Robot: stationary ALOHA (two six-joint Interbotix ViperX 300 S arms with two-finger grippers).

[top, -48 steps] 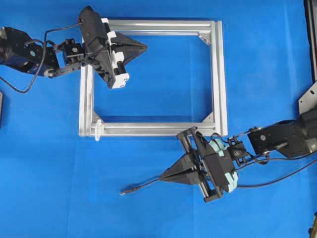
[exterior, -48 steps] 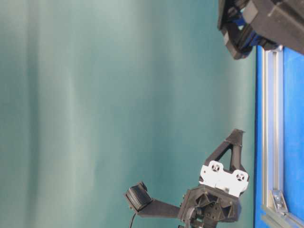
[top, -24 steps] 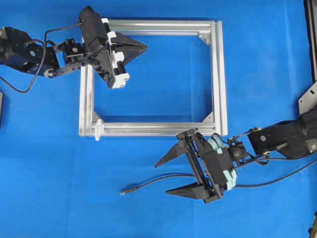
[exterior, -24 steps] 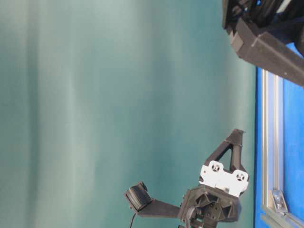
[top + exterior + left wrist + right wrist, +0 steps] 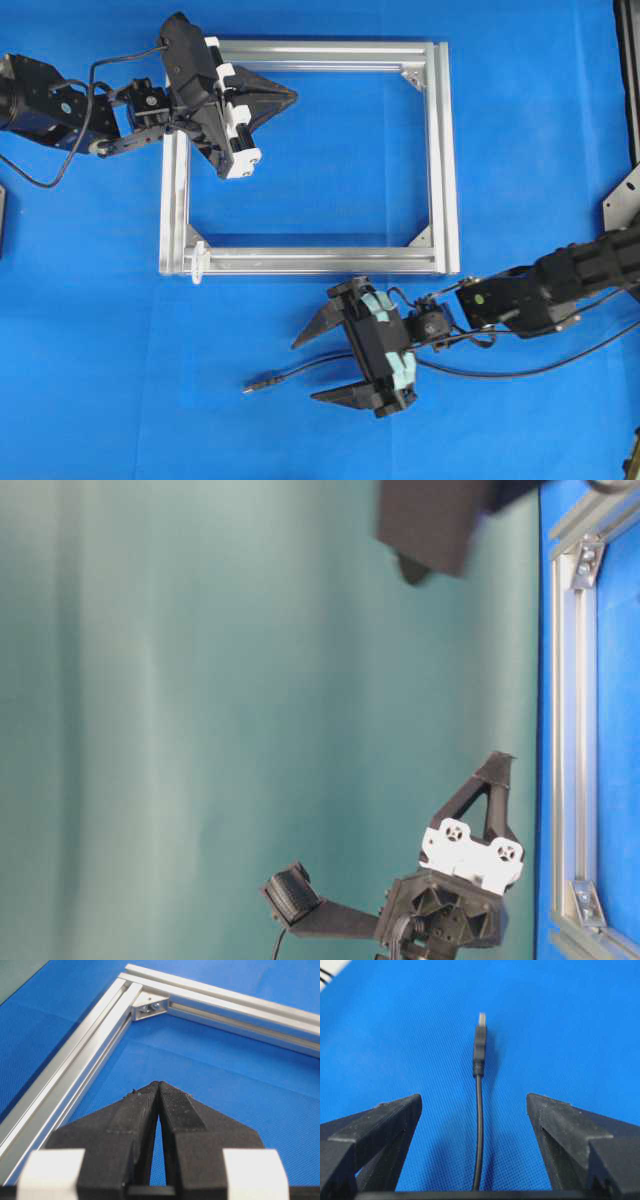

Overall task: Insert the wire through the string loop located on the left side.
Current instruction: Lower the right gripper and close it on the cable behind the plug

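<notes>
Surface: blue cloth, carried everything in the scene.
Frame: rectangular aluminium frame lay flat in the upper middle of the overhead view; silver brackets in its corners.
Left gripper: hung over the frame's top-left corner, tip pointing into the frame; fingers pressed together in the wrist view, nothing between them.
Right gripper: sat below the frame's lower rail, fingers spread wide, gripping nothing.
Wire: lay on the surface below the frame, running from the right arm's side toward the left; in the right wrist view it passed down the centre of the gap between the spread fingers, touching neither.
Plug tip: rested on the cloth ahead of the fingers, pointing away from the gripper.
String loop: taken to be on the small white fitting at the frame's lower-left corner; the thread itself was too small to make out. Well apart from the plug tip, up and to the left.
Step in hand (judgement): re-grasp of the wire ahead of threading.
Grasp advice: keep the wire centred, close near the plug so only a short stiff length sticks out; a long free end would droop and miss so small a loop.
Approach advice: line the plug's axis up with the loop opening before advancing; move slowly, since a nudge could push the loop aside.
Risk: fingertips pressing the cloth while closing could roll the wire out.
</notes>
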